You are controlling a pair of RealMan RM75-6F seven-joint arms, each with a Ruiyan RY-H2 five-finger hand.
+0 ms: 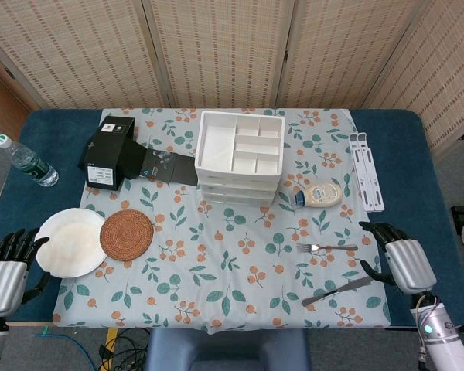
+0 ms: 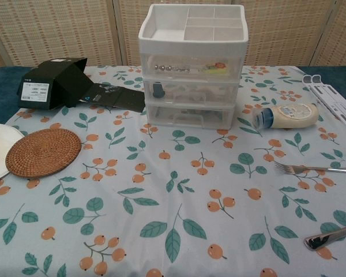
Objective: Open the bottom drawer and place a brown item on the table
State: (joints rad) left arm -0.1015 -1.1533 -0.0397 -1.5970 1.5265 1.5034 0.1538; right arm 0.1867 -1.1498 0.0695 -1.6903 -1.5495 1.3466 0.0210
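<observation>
A woven coaster (image 1: 127, 234) touches a white plate (image 1: 66, 243); fork (image 1: 326, 247) lies above knife (image 1: 337, 290).
</observation>
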